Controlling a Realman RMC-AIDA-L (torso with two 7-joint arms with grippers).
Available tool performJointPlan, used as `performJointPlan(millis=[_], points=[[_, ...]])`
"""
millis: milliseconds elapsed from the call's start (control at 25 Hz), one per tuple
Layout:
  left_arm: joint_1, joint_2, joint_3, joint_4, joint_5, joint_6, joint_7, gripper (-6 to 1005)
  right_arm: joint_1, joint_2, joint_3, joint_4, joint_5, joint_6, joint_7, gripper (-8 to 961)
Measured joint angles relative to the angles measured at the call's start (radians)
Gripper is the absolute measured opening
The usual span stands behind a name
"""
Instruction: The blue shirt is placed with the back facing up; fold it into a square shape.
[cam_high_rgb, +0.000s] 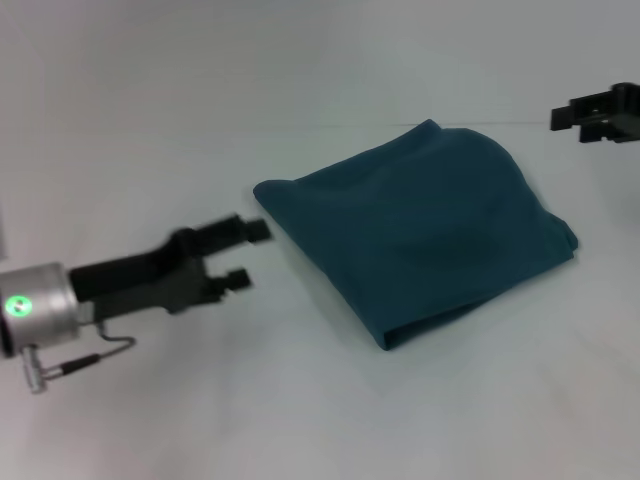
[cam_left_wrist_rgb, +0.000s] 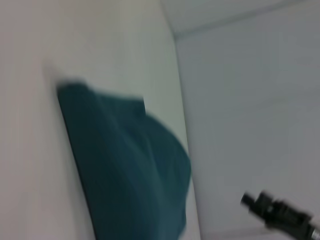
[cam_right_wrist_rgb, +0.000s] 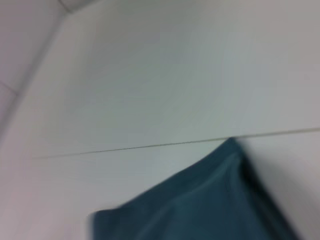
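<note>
The blue shirt (cam_high_rgb: 420, 230) lies on the white bench (cam_high_rgb: 300, 400) as a compact, roughly four-sided bundle, its layers stacked and its near corner showing a doubled edge; it sits just ahead of the left end effector (cam_high_rgb: 248, 254) and slightly to that end effector's inner side, with a small strip of bare bench between them. The left end effector hovers low with its two fingers spread apart and nothing between them, pointing toward the shirt's nearest corner. The right end effector (cam_high_rgb: 592, 115) is well off beyond the shirt's far corner, raised and holding nothing; whether its fingers are parted I cannot tell. By the look of it the fold is essentially made, but the step in hand is likely bringing the open left end effector to the shirt's nearest corner to grasp it. To do that well, the left end effector should travel without dragging across the cloth, since a brushed corner would open the stacked layers. If any squaring-up is wanted, press or nudge the bulging far edge gently.
</note>
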Motion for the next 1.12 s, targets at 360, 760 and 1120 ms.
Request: performJointPlan(millis=[360, 760, 1120], points=[[-0.054, -0.048, 0.183, -0.08, -0.01, -0.102, -0.101, 948, -0.053, -0.049, 0.07, 0.001, 0.122, -0.174, 0.007, 663], [-0.161, -0.05, 0.216, -0.301, -0.056, -0.243, -0.057, 947, -0.048, -0.048, 0.065, 0.002, 0.125, -0.186, -0.004, 838], [-0.245, -0.051, 0.235, -0.382, -0.057, -0.363, -0.054, 947, -0.047, -0.048, 0.073, 0.008, 0.125, -0.181, -0.016, 836]])
